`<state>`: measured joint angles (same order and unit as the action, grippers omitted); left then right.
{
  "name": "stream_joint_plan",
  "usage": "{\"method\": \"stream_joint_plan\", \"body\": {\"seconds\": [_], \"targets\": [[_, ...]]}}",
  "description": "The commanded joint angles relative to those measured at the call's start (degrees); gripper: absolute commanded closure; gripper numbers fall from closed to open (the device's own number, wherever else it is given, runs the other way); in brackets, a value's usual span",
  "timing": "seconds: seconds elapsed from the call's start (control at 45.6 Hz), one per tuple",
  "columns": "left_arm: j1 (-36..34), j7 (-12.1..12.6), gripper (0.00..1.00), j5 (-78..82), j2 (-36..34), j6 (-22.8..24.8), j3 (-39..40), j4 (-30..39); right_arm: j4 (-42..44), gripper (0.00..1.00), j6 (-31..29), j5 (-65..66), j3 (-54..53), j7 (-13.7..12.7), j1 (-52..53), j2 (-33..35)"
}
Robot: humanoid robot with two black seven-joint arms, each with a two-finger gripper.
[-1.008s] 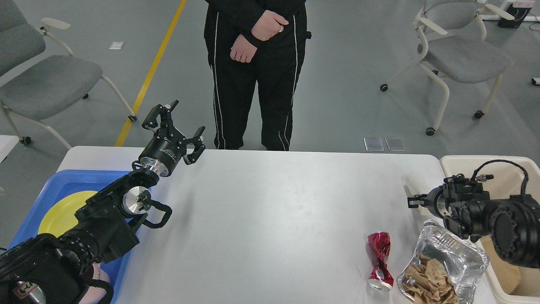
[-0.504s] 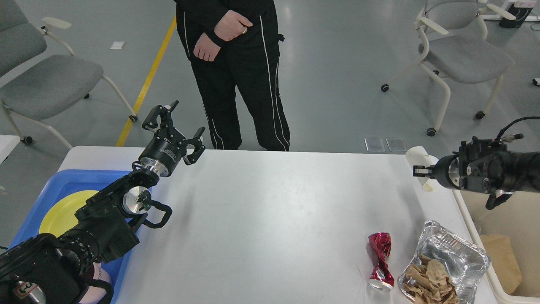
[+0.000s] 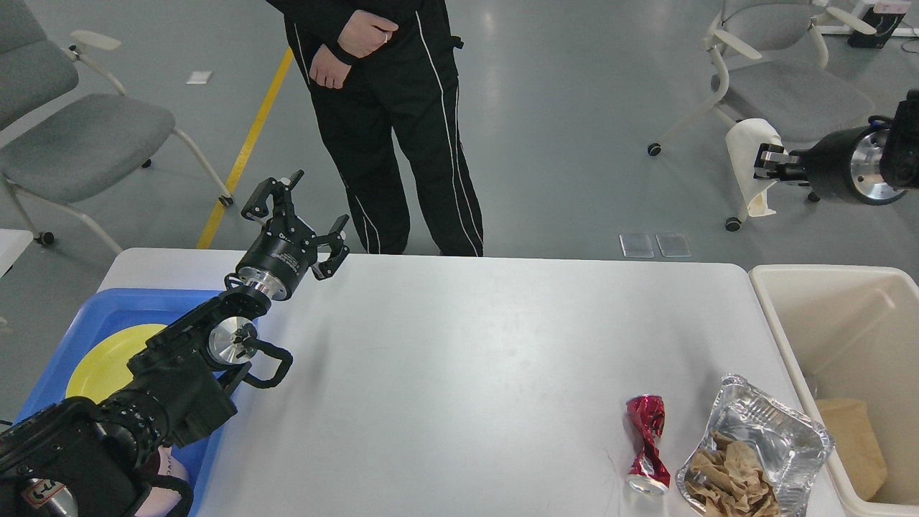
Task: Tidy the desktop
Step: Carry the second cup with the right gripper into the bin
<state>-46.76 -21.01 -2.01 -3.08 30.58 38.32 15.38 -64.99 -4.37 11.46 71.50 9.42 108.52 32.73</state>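
Right tool (image 3: 759, 162): clamped on white paper (image 3: 747, 169) — high beyond worktop (image 3: 459, 373) far-right corner.
Left tool (image 3: 296, 212): spread open, empty — over worktop's far-left edge.
Worktop: long axis left-right.

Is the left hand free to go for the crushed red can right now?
Probably yes: the left hand is open and empty, with bare desktop between it and the red can, though that is a long reach.

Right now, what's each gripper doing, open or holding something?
Left gripper: jaws open, holding nothing.
Right gripper: shut on a white paper cup.
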Motion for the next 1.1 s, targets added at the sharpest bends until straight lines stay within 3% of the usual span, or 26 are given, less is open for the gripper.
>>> {"method": "stream_joint_plan", "body": {"seconds": [0.0,0.175,0.482,0.504,0.526,0.592,0.635,1.074], "targets": [[0.0,0.0,0.04,0.0,0.0,0.0,0.0,0.0,7.8,1.0,0.6,-0.2,-0.2,-0.1,-8.7,0.4],[0.0,0.0,0.04,0.1,0.0,0.0,0.0,0.0,23.6,1.0,0.9,-1.0,-2.2,-0.3,-27.1,0.3],[0.0,0.0,0.04,0.0,0.0,0.0,0.0,0.0,38.3,1.0,0.9,-0.9,-7.6,-0.5,-50.9,0.0],[0.0,0.0,0.04,0.1,0.0,0.0,0.0,0.0,39.2,0.93,0.9,-0.9,-8.1,-0.5,-52.0,-0.1],[0.0,0.0,0.04,0.0,0.0,0.0,0.0,0.1,40.0,0.79,0.9,-0.9,-8.7,-0.5,-53.1,-0.3],[0.0,0.0,0.04,0.1,0.0,0.0,0.0,0.0,42.0,0.28,1.5,-1.0,-10.8,-0.5,-55.7,-0.6],[0.0,0.0,0.04,0.0,0.0,0.0,0.0,0.1,42.6,0.02,1.8,-1.0,-12.3,-0.4,-56.8,-0.9],[0.0,0.0,0.04,0.0,0.0,0.0,0.0,0.0,42.0,0.0,0.8,-1.4,-16.2,-0.5,-58.5,-1.1]]}}
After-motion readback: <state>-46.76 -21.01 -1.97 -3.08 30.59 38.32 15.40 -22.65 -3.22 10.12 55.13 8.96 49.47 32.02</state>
